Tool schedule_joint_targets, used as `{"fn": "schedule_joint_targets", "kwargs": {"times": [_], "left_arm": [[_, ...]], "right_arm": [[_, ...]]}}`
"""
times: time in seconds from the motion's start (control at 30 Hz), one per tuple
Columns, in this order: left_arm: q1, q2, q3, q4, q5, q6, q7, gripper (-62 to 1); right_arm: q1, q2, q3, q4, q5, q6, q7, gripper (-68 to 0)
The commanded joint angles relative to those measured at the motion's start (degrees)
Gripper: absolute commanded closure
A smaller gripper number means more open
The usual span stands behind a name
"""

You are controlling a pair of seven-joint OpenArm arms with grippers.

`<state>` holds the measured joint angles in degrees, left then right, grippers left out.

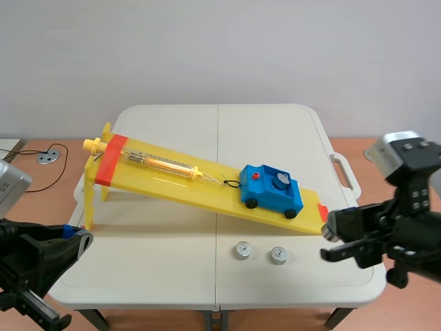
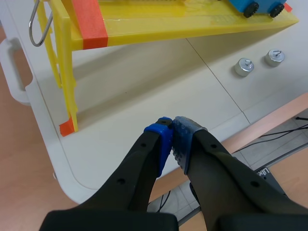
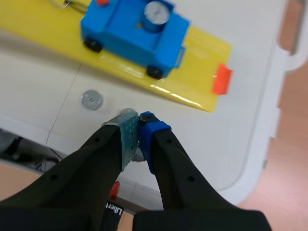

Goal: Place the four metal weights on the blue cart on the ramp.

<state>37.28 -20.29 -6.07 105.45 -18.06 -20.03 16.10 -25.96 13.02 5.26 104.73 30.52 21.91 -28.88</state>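
A blue cart stands low on the yellow ramp, tied by a cord to a spring scale. One silver weight sits in the cart's bed. Two more weights stand on the table in front of the ramp. My right gripper hovers shut to their right, holding a silver weight. In the right wrist view the cart lies ahead of the shut gripper; one weight is beside the fingers and another peeks out beneath them. My left gripper is shut and empty over the table's near-left corner.
The ramp's raised end rests on a yellow stand at the left, with orange tape across it. The white folding table has a centre seam and a handle on its right side. A floor socket lies off to the left.
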Motion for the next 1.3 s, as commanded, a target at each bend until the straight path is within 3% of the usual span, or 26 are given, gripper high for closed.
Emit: {"fn": "schedule_joint_targets", "kwargs": {"times": [0.0, 0.2, 0.6, 0.97, 1.27], "left_arm": [[-1.1, 0.4, -0.9, 3.8, -3.1, -1.2, -5.5, -3.6], [-1.1, 0.4, -0.9, 3.8, -3.2, -1.2, -5.5, -3.6], [-1.1, 0.4, -0.9, 3.8, -3.2, -1.2, -5.5, -3.6], [-1.1, 0.4, -0.9, 3.8, -3.2, -1.2, -5.5, -3.6], [-1.1, 0.4, -0.9, 3.8, -3.2, -1.2, -5.5, -3.6]], "right_arm": [[2.8, 1.9, 4.1, 5.5, 8.7, 1.7, 6.3, -0.6], [8.5, -1.5, 5.8, 3.7, 11.0, 3.5, 6.5, -0.6], [23.2, -10.5, 3.5, -10.3, 8.5, 3.5, 7.7, -0.6], [31.8, -13.8, -0.4, -22.2, 4.3, 3.7, 10.0, -0.6], [33.1, -14.6, -0.5, -26.4, 1.6, 3.6, 12.1, -0.7]]}}
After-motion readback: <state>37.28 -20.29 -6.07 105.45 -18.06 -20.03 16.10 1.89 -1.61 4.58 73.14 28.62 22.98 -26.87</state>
